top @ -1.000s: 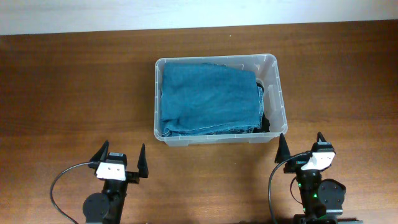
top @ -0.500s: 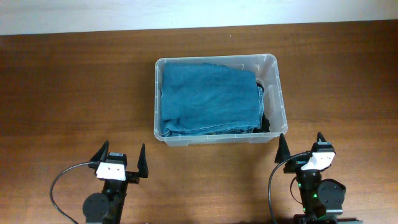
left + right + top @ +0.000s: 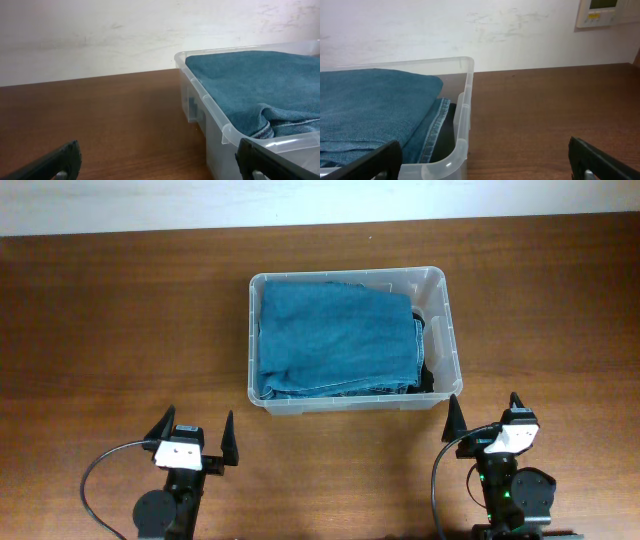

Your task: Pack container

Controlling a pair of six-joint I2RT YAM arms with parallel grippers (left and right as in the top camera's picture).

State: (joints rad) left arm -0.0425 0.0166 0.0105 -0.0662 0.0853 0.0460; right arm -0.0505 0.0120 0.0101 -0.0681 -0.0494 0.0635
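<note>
1. Left gripper (image 3: 199, 420) and right gripper (image 3: 484, 404): fingers spread wide, holding nothing, at the near edge of the desk (image 3: 120, 330).
2. Container (image 3: 347, 274): mid-desk, toward the far edge, nearer the right gripper.
3. Contents: folded blue denim (image 3: 335, 335), nearly filling the container.

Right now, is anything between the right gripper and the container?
Nothing visible. The open right gripper sits beside the near right corner of the container, with only bare table around it. Folded blue denim fills the container.
</note>
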